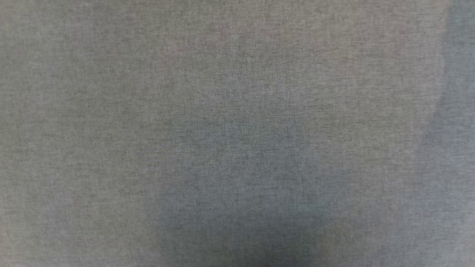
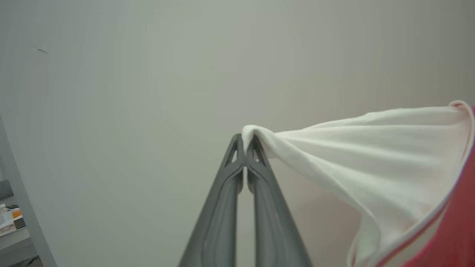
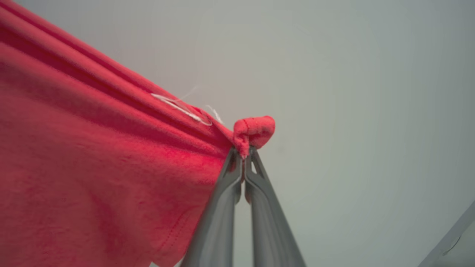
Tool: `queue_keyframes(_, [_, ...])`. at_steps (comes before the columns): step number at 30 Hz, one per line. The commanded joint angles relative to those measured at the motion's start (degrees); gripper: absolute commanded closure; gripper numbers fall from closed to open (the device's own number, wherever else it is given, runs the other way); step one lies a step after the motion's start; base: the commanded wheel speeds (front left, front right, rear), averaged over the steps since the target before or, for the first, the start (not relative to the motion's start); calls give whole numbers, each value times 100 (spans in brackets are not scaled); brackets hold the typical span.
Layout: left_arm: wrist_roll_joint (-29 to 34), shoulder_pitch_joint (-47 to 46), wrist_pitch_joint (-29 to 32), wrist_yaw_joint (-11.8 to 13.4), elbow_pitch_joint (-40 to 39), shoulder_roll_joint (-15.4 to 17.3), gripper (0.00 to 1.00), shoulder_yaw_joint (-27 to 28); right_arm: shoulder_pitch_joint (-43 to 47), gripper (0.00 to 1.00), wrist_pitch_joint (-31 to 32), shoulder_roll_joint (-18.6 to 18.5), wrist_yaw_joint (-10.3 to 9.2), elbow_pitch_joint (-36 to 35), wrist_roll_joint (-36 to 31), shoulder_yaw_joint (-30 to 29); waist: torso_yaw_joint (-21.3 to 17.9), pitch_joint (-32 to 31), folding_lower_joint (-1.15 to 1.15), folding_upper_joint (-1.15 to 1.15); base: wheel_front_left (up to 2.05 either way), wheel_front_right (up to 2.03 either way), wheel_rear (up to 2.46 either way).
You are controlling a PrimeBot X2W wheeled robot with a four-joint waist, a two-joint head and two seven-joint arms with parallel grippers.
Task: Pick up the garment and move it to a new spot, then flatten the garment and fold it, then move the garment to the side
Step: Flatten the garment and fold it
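Note:
My left gripper (image 2: 245, 138) is shut on the white sleeve of the garment (image 2: 371, 155); the sleeve stretches taut to the right, and red body fabric with striped trim shows at the lower right. In the right wrist view my right gripper (image 3: 244, 151) is shut on a bunched red edge of the garment (image 3: 92, 155), whose red cloth spreads to the left and hangs down. Both grippers hold the cloth up in front of a pale wall.
The head view looks down on a grey fabric-covered table (image 1: 237, 111) with a dark shadow at the bottom middle. A pale wall (image 2: 148, 92) stands behind the left gripper. A shelf with small items (image 2: 11, 222) sits at the far lower left.

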Motion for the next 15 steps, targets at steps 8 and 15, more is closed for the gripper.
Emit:
queue_keyframes(8, [-314, 609, -328, 37, 299, -265, 100, -94, 109, 100, -635, 186, -57, 720, -88, 136, 273, 289, -1, 0, 0, 0, 0])
queue_keyframes(15, [-491, 2177, -333, 36, -588, -557, 100, 233, 847, 100, -1062, 302, -57, 908, 89, 506, 390, 158, -1, 0, 0, 0, 0])
